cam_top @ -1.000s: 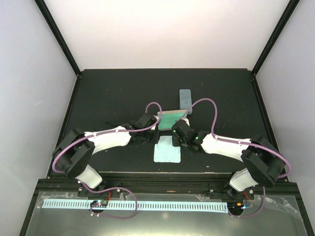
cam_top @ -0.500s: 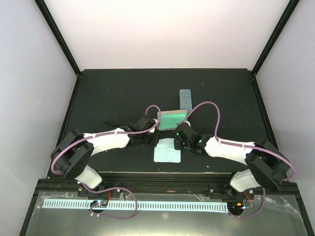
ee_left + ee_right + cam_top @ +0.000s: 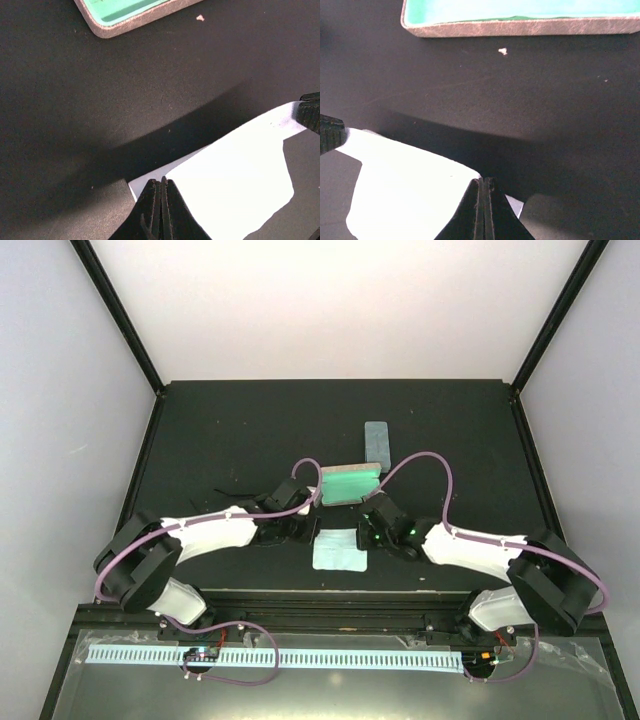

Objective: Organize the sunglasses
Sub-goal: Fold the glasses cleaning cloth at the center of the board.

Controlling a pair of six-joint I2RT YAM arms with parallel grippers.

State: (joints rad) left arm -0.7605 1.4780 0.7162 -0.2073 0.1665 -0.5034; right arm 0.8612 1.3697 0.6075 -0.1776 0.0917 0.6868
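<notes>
No sunglasses show plainly. A thin dark shape (image 3: 226, 490) lies on the mat by the left arm, and I cannot tell what it is. The pink-maroon pair is out of view. A light blue cloth (image 3: 340, 550) lies at the near middle. My left gripper (image 3: 312, 531) is shut on its left far corner, seen bright in the left wrist view (image 3: 235, 190) at the gripper (image 3: 161, 183). My right gripper (image 3: 366, 533) is shut on its right far corner (image 3: 405, 185), with that gripper (image 3: 483, 181) at the cloth's edge. Both hold the cloth's edge lifted over itself.
An open case with green lining (image 3: 350, 483) lies just beyond the grippers and shows in both wrist views (image 3: 130, 15) (image 3: 520, 20). A closed blue-grey case (image 3: 376, 443) lies farther back. The black mat (image 3: 220, 430) is walled on three sides.
Both grippers have drawn back toward the near edge with the cloth's far corners, away from the green-lined case. The cloth now looks shorter from above.
</notes>
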